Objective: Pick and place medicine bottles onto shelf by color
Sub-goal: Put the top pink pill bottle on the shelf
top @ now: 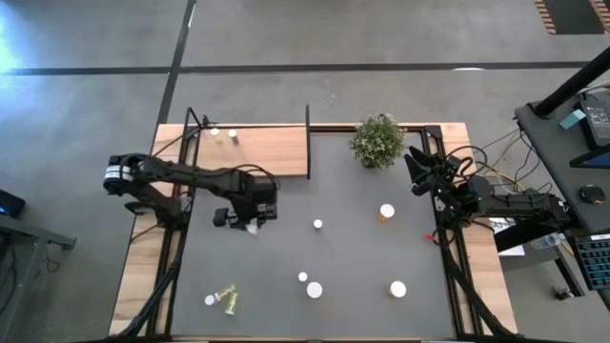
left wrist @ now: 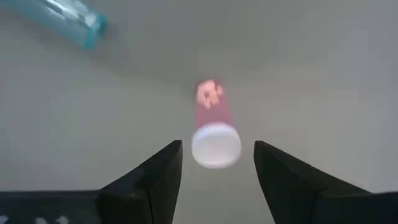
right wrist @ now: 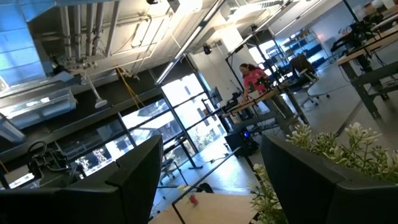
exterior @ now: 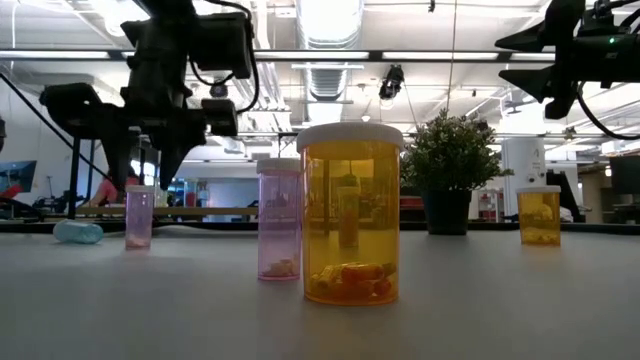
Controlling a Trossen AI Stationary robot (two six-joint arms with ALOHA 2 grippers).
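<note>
A small pink medicine bottle (left wrist: 212, 118) with a white cap stands upright on the dark table, also seen in the low view (exterior: 139, 215). My left gripper (left wrist: 217, 146) hovers open above it, one finger to each side of the cap with a gap on both sides. In the high view the left gripper (top: 250, 221) is left of the table's middle. A bluish bottle (left wrist: 62, 18) lies on its side nearby. The light-wood shelf (top: 267, 152) at the far left carries two small bottles (top: 233, 136). My right gripper (top: 419, 173) waits open, raised at the far right.
More bottles stand about: an orange one (top: 386, 211), white-capped ones (top: 317, 224) (top: 314, 290) (top: 397, 289), and a yellow-green one (top: 229, 299) lying near the front left. A potted plant (top: 377, 140) stands at the far edge. A black post (top: 308, 141) borders the shelf.
</note>
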